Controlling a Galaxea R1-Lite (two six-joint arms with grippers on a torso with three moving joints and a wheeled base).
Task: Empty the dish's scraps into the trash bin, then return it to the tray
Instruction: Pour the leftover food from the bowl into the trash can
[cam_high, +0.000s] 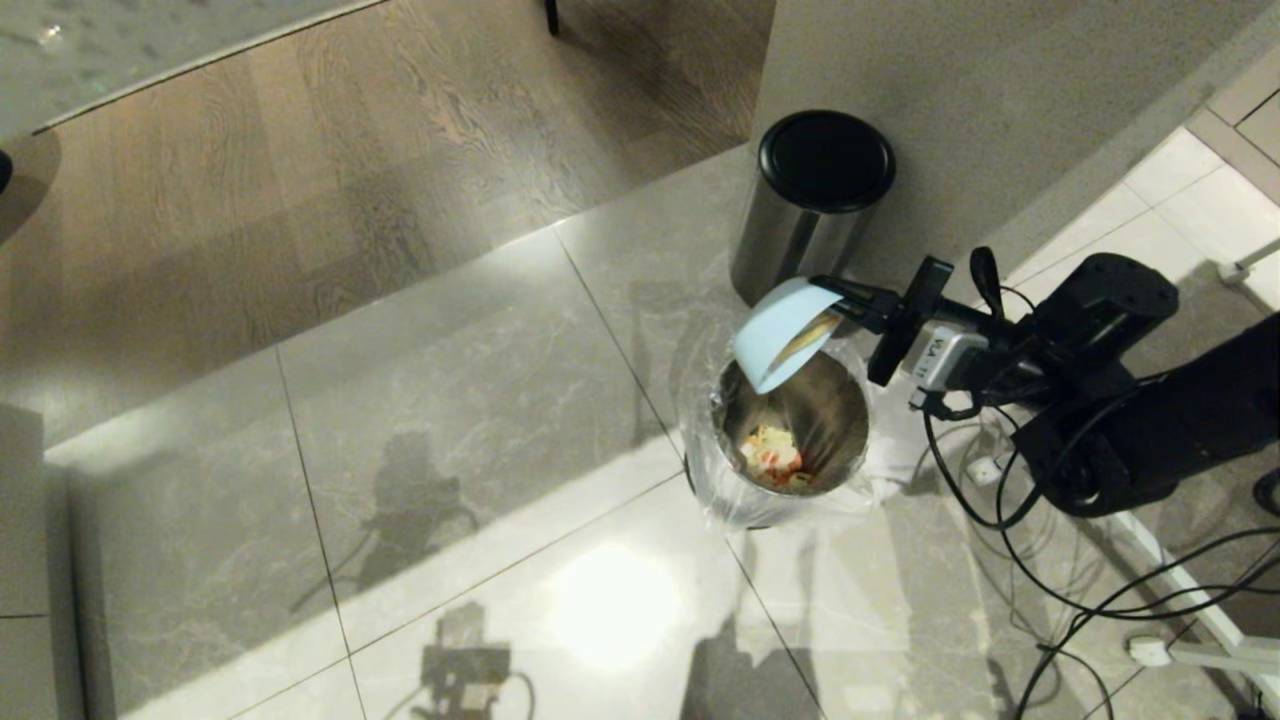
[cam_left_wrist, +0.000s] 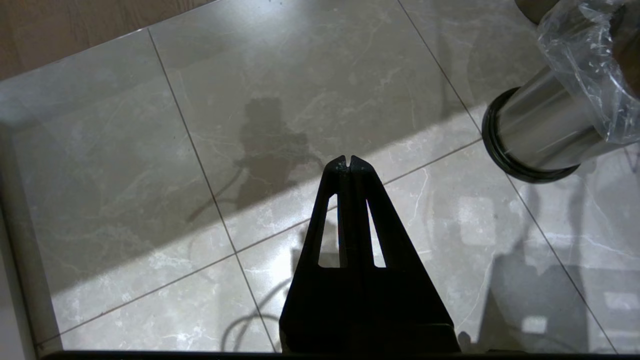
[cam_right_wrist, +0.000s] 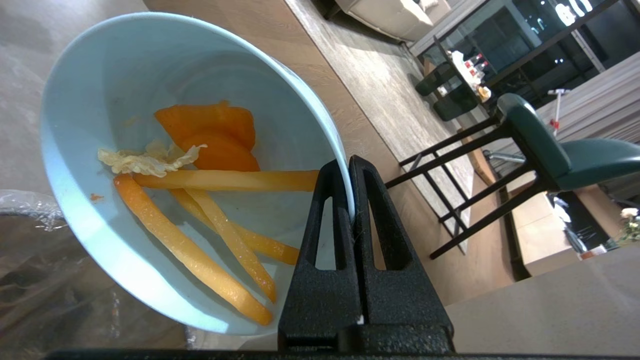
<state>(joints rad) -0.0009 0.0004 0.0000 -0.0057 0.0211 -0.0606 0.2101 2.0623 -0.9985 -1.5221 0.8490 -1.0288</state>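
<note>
My right gripper (cam_high: 838, 290) (cam_right_wrist: 349, 167) is shut on the rim of the dish (cam_high: 775, 330) (cam_right_wrist: 120, 90), a light-blue bowl tilted steeply over the trash bin (cam_high: 790, 440). Scraps (cam_right_wrist: 210, 200), yellow sticks and orange carrot pieces, still cling inside the bowl. More scraps (cam_high: 772, 455) lie at the bottom of the bag-lined steel bin. In the left wrist view the bin (cam_left_wrist: 545, 130) shows with its black base ring. My left gripper (cam_left_wrist: 348, 161) hangs shut and empty over the floor tiles. The tray is out of view.
A taller steel bin with a black lid (cam_high: 815, 200) stands just behind the small bin, against a grey wall (cam_high: 1000, 90). Cables (cam_high: 1080, 600) trail on the tiles under my right arm. Wooden flooring (cam_high: 300, 180) lies beyond the tiles; a green chair (cam_right_wrist: 550, 150) stands farther off.
</note>
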